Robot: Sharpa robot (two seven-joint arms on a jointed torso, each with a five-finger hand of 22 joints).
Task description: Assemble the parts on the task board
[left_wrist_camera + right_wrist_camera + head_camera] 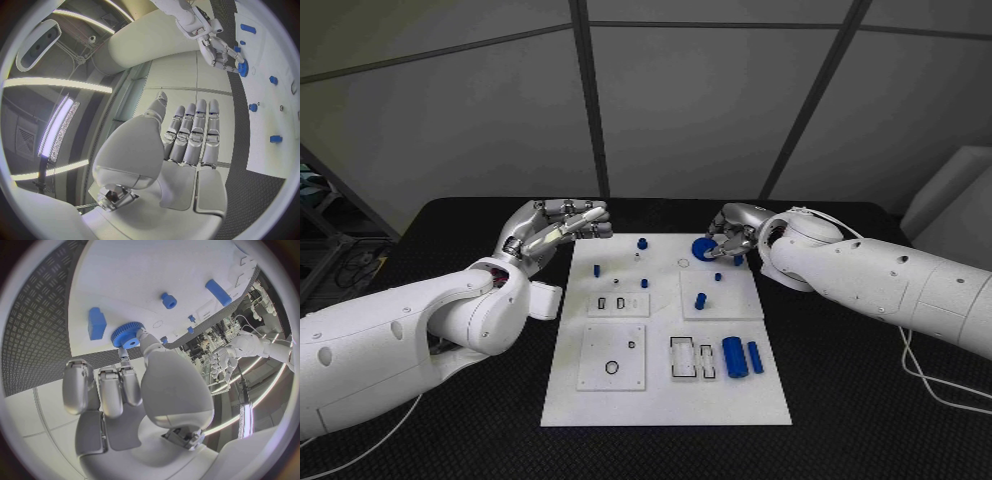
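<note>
Blue gear [127, 334] half hidden, pinched by right robot hand [730, 236]; left robot hand [560, 228] empty, fingers straight.

No legible text, label, brand, number or sign appears on any surface. The task board [668, 400] carries only outlined recesses and printed contours, none of which forms a readable character. The hands, the arms and the blue parts bear no readable markings.
</note>
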